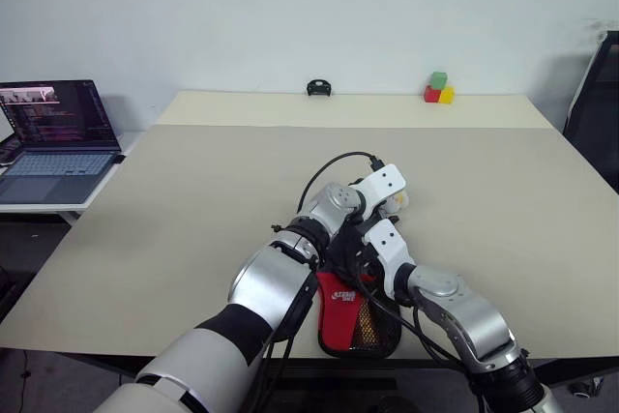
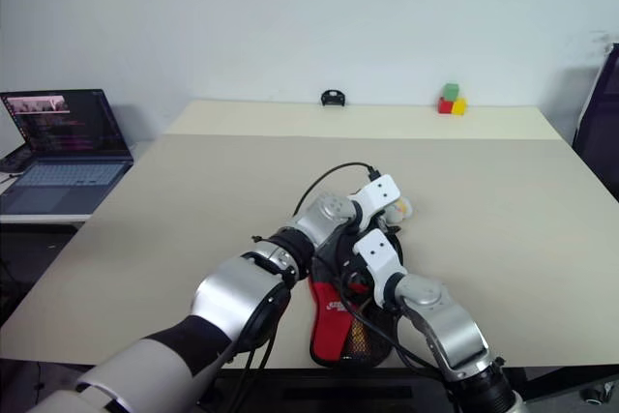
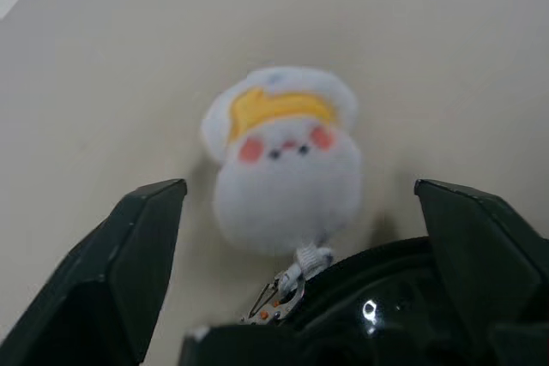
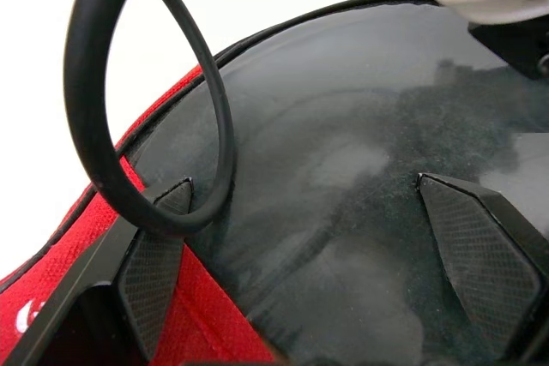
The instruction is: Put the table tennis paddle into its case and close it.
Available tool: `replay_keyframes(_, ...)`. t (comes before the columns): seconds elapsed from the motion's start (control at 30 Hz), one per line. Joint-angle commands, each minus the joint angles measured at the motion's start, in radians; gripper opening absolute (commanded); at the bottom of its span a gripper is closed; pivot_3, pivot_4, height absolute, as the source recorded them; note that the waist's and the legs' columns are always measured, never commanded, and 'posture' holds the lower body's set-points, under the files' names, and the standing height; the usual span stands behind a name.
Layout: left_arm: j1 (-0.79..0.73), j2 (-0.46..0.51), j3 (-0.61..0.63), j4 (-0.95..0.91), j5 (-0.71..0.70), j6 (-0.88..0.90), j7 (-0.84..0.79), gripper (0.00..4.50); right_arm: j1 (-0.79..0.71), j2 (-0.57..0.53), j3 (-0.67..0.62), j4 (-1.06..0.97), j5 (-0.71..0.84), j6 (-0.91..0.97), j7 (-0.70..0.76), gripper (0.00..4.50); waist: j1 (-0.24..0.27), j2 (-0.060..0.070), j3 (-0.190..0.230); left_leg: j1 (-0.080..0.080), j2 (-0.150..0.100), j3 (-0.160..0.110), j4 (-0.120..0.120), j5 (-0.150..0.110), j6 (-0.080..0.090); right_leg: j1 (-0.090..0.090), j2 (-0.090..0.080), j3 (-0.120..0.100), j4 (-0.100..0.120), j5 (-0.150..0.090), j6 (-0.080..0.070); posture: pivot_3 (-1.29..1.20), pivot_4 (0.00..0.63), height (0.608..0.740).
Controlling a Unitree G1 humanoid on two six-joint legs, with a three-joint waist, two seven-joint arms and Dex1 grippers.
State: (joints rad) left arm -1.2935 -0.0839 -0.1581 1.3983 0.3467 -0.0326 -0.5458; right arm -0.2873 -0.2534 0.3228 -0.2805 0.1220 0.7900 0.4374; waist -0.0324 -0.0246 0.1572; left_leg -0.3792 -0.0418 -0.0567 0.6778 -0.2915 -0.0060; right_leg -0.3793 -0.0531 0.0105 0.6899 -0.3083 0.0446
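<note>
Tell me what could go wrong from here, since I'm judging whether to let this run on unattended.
The case lies at the table's near edge, so a push from either arm might slide it off. The left gripper has open jaws either side of the plush charm; closing could catch the charm instead of the zipper pull. A black cable loops across the right gripper and could snag.

Black-and-red case point(image 1: 350, 321), white charm point(image 3: 287, 173) with yellow top, pink cheeks

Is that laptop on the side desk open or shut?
Open. The laptop has its lid raised, its lit screen faces the table, and the keyboard lies flat in front.
</note>
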Motion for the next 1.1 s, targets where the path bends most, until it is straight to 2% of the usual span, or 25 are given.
replay_keyframes(0.03, -0.026, 0.018, 0.024, -0.034, -0.025, -0.032, -0.02, 4.46, 0.029, -0.006, 0.047, 0.12, -0.001, 0.059, 0.023, 4.5, -0.001, 0.0, 0.0, 0.001, 0.0, 0.0, 0.0, 0.0, 0.0, 0.0, 0.0, 0.0, 0.0, 0.0, 0.0, 0.0, 0.15, 0.74)
replay_keyframes(0.37, -0.02, 0.177, 0.043, -0.047, -0.025, -0.077, 0.03, 4.46, -0.01, -0.009, 0.031, 0.176, -0.005, 0.031, 0.046, 4.5, -0.004, 0.0, 0.0, 0.011, 0.001, 0.0, -0.001, 0.0, 0.0, 0.008, 0.001, 0.001, 0.002, 0.0, 0.0, 0.0, 0.15, 0.74)
replay_keyframes(0.47, 0.001, 0.304, 0.038, -0.061, -0.018, -0.119, 0.02, 4.46, -0.024, -0.014, 0.029, 0.193, -0.01, 0.02, 0.055, 4.5, -0.007, 0.0, 0.0, 0.012, 0.001, 0.001, -0.001, 0.0, 0.0, 0.009, 0.001, 0.001, 0.002, 0.0, 0.0, 0.0, 0.15, 0.74)
replay_keyframes(0.6, 0.05, 0.413, 0.086, -0.092, -0.082, -0.153, -0.065, 4.46, -0.034, -0.026, 0.013, 0.205, -0.006, 0.013, 0.072, 4.5, -0.008, 0.0, 0.0, 0.013, 0.002, 0.001, -0.002, 0.0, 0.0, 0.009, 0.001, 0.001, 0.002, 0.0, 0.0, 0.0, 0.15, 0.74)
replay_keyframes(0.7, 0.09, 0.457, 0.123, -0.134, -0.14, -0.168, -0.153, 4.46, -0.036, -0.038, 0.003, 0.211, -0.004, 0.005, 0.085, 4.5, 0.0, -0.001, 0.0, 0.013, 0.002, 0.0, -0.002, 0.0, 0.0, 0.007, 0.001, 0.0, 0.0, 0.0, 0.0, 0.0, 0.15, 0.74)
replay_keyframes(0.83, 0.213, 0.512, 0.182, -0.312, -0.281, -0.156, -0.399, 4.46, -0.04, -0.056, -0.015, 0.191, 0.005, 0.016, 0.109, 4.5, 0.004, -0.002, 0.0, 0.012, 0.001, -0.001, -0.002, 0.0, 0.0, 0.007, 0.0, 0.001, -0.001, 0.0, 0.0, 0.0, 0.15, 0.74)
replay_keyframes(0.93, 0.36, 0.532, 0.183, -0.589, -0.39, -0.033, -0.561, 4.46, -0.043, -0.071, -0.035, 0.153, 0.031, 0.032, 0.134, 4.5, 0.003, -0.002, 0.0, 0.012, 0.002, -0.002, -0.002, 0.0, 0.0, 0.007, 0.0, 0.002, -0.003, 0.0, 0.0, 0.0, 0.15, 0.74)
replay_keyframes(1.0, 0.459, 0.547, 0.169, -0.786, -0.448, 0.08, -0.62, 4.46, -0.042, -0.079, -0.057, 0.112, 0.066, 0.053, 0.155, 4.5, 0.004, -0.002, 0.0, 0.011, 0.002, -0.002, -0.003, 0.0, 0.0, 0.007, 0.0, 0.002, -0.004, 0.0, 0.0, 0.0, 0.15, 0.74)
replay_keyframes(1.1, 0.561, 0.566, 0.134, -0.976, -0.47, 0.178, -0.642, 4.46, -0.035, -0.084, -0.102, 0.047, 0.139, 0.098, 0.192, 4.5, 0.005, -0.002, 0.0, 0.005, 0.002, -0.003, -0.003, -0.001, 0.0, 0.007, 0.0, 0.001, -0.007, 0.0, 0.0, 0.0, 0.15, 0.74)
